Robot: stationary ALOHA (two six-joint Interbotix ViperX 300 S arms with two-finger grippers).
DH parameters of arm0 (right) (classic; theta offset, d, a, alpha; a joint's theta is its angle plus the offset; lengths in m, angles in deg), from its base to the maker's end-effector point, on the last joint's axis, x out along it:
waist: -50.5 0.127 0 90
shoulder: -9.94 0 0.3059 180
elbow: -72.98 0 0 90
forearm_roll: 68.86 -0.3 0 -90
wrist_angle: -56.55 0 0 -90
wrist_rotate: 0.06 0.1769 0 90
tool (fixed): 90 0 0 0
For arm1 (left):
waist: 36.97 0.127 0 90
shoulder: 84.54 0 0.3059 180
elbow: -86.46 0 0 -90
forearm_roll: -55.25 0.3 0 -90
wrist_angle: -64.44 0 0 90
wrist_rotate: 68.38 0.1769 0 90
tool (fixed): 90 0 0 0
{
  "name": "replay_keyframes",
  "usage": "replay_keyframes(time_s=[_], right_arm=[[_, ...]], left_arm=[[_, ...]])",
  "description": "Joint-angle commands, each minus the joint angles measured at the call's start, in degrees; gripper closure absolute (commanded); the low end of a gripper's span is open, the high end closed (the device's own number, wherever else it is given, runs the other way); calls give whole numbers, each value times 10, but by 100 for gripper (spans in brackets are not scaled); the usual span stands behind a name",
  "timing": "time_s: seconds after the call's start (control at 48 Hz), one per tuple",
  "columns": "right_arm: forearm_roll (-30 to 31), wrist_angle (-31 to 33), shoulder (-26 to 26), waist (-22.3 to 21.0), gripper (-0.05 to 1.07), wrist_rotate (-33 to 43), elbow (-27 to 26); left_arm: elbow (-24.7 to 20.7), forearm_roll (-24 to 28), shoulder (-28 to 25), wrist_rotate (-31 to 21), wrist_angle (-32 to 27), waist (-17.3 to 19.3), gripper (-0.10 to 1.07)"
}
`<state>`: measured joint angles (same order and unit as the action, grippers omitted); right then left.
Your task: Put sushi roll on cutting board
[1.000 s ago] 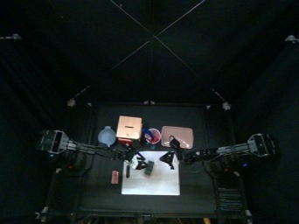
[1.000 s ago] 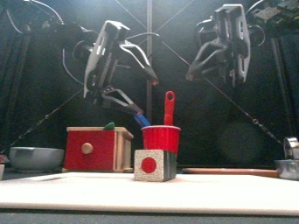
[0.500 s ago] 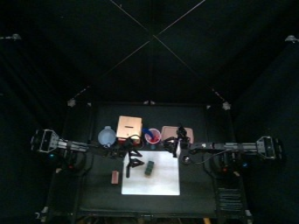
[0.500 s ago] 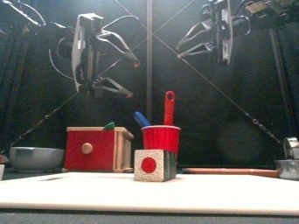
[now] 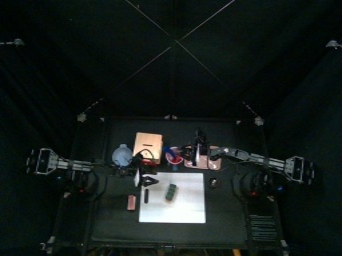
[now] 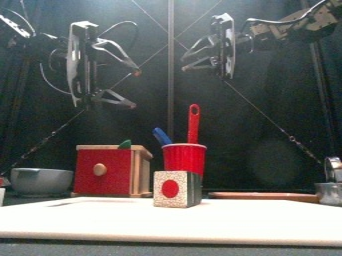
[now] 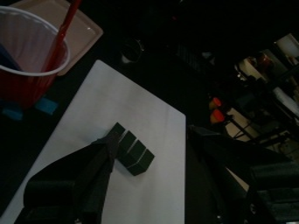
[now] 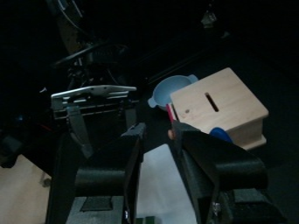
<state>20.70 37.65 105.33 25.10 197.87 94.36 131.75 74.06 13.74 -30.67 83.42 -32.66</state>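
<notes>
The large flat white rectangular cutting board (image 5: 174, 198) lies on the near middle of the black counter (image 5: 227, 225). The small dark blackish-green sushi roll (image 7: 132, 150) rests on the board, near its middle. Both arms hang high; the left gripper (image 6: 83, 60) and the right gripper (image 6: 222, 45) have their jaws apart, holding nothing.
</notes>
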Motion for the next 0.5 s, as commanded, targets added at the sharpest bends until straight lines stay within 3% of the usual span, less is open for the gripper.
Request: replay_keyframes(time_s=[0.0, 0.146, 0.333, 0.479], right_arm=[[0, -11, -7, -13, 30, 3, -20], [6, -36, -21, -18, 30, 25, -18], [63, -67, -19, -35, 30, 99, -18], [175, -126, -25, -46, 30, 195, -47]], left_arm=[[-5, -3, 4, 1, 5, 3, 1], [2, -4, 4, 0, 5, 4, 1], [11, -7, 4, 0, 5, 10, 1], [13, -11, 4, 0, 5, 10, 1]])
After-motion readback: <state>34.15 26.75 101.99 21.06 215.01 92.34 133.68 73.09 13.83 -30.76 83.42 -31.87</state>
